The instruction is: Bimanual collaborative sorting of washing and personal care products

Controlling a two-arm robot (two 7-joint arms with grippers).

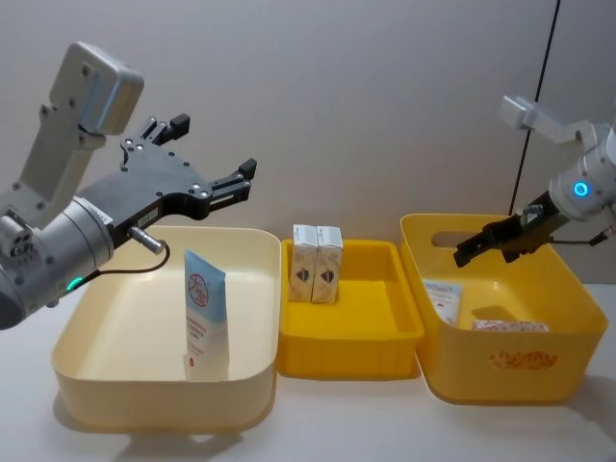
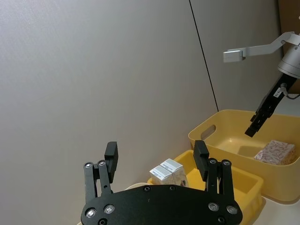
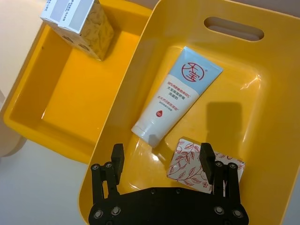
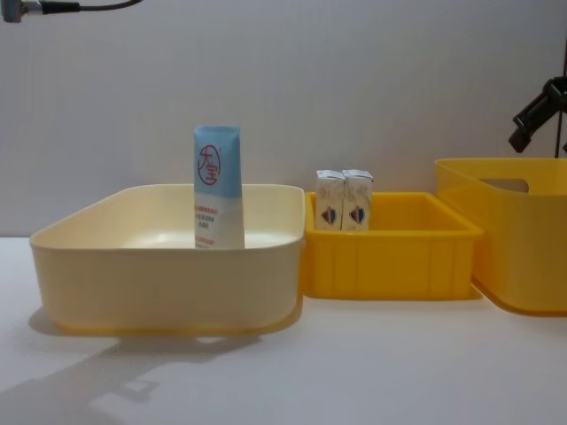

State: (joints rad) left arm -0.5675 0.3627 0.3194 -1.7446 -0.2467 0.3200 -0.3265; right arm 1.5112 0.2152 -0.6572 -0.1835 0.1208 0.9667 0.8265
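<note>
A light-blue-and-white tube point(image 1: 205, 313) point(image 4: 218, 186) stands upright in the cream bin point(image 1: 96, 375) point(image 4: 168, 266). My left gripper point(image 1: 214, 146) point(image 2: 156, 152) hangs open and empty above that bin's back edge. Two small white cartons point(image 1: 317, 250) point(image 2: 168, 171) point(image 3: 79, 23) point(image 4: 345, 201) stand side by side at the back of the middle yellow bin point(image 1: 351, 346). In the right yellow bin point(image 1: 568, 289) point(image 3: 262, 84) lie another tube point(image 1: 443, 298) point(image 3: 176, 96) and a carton with reddish leaf marks point(image 1: 510, 327) point(image 3: 185, 161) point(image 2: 276, 152). My right gripper point(image 1: 481, 248) point(image 3: 161, 154) hovers open just above them.
The three bins stand in a row, touching, on a white table point(image 1: 346, 423) before a grey wall. The middle yellow bin point(image 4: 390, 257) is lower than the right one point(image 4: 523, 230). My right gripper point(image 4: 523, 133) shows above the right bin's rim.
</note>
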